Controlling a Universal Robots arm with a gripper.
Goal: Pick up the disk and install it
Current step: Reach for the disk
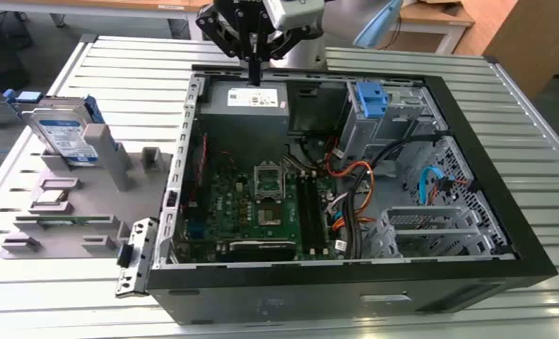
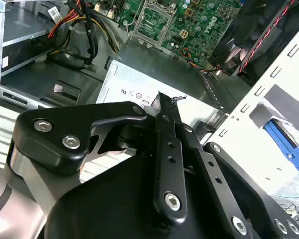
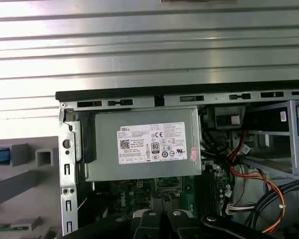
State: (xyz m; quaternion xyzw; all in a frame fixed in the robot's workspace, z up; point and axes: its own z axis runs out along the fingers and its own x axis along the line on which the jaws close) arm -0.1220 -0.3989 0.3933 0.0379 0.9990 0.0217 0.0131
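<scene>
The disk [image 1: 64, 134] stands upright in a grey holder [image 1: 81, 212] at the exterior view's left, outside the open computer case [image 1: 519, 233]. It is silver with a white-and-blue label and blue side rails. My gripper [image 1: 254, 76] hangs over the far edge of the case, well away from the disk. Its tip is just above the grey power-supply box [image 1: 246, 106]. The black fingers are pressed together with nothing between them, as the second wrist view also shows for the gripper [image 2: 163, 98]. In the first wrist view the power-supply box [image 3: 144, 149] lies directly below.
A blue plastic bracket [image 1: 372, 99] sits at the drive cage in the case's far right corner. The motherboard [image 1: 260, 205] and orange and blue cables [image 1: 430, 183] fill the case floor. A ribbed metal table [image 1: 119, 63] surrounds the case. The holder carries other small parts.
</scene>
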